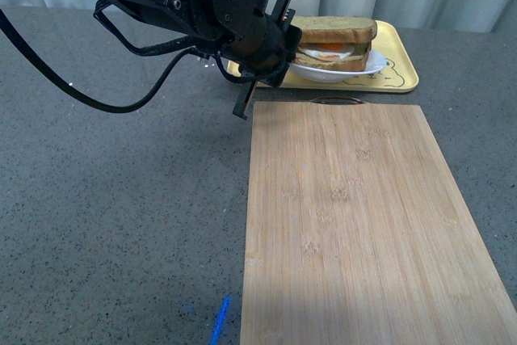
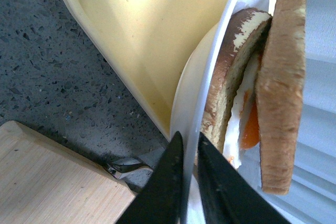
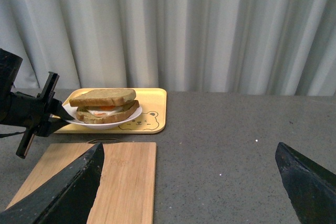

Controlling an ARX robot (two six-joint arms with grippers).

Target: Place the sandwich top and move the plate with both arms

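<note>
The sandwich top (image 1: 338,28) lies on the egg and lower slice on the white plate (image 1: 373,65), which rests on the yellow tray. My left gripper (image 1: 284,52) is shut on the plate's left rim; in the left wrist view (image 2: 189,148) its fingertips pinch the rim (image 2: 207,93) beside the sandwich top (image 2: 281,87). My right gripper (image 3: 191,182) is open and empty, high above the grey table, right of the board. The right wrist view also shows the sandwich top (image 3: 102,96), the plate (image 3: 131,116) and the left arm (image 3: 26,114).
The yellow tray (image 1: 404,70) with a bear drawing sits at the back of the table. A bamboo cutting board (image 1: 355,224) lies in front of it. A grey curtain (image 3: 210,30) hangs behind the table. A blue strip shows at the bottom edge of the overhead view.
</note>
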